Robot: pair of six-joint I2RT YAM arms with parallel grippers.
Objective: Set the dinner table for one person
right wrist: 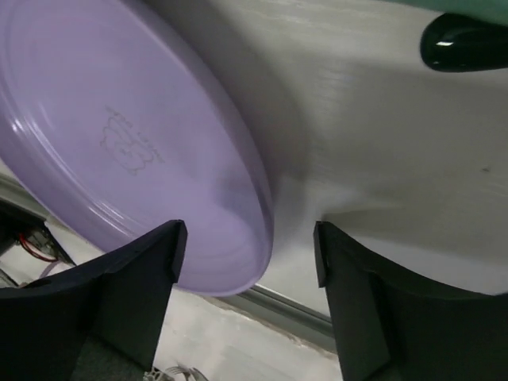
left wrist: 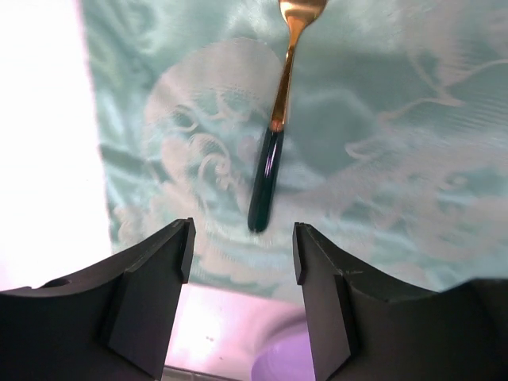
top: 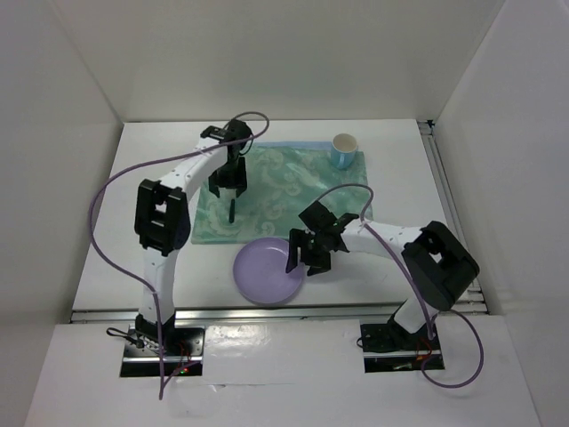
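The white dinner table (top: 116, 231) carries a green patterned cloth (top: 293, 187). A spoon (top: 231, 212) with a gold bowl and dark handle lies on the cloth's left part. My left gripper (top: 228, 182) hovers just above it, open and empty; in the left wrist view the spoon (left wrist: 270, 159) lies ahead of the gripper (left wrist: 242, 250). A purple plate (top: 267, 271) sits near the table's front edge, off the cloth. My right gripper (top: 302, 258) is open at its right rim; in the right wrist view the plate's (right wrist: 119, 135) edge lies between the spread jaws (right wrist: 250, 254).
A blue-and-white mug (top: 344, 149) stands on the cloth's far right corner. White walls enclose the table on three sides. A metal rail runs along the front edge (right wrist: 302, 305). Another utensil's dark handle tip (right wrist: 460, 44) shows in the right wrist view.
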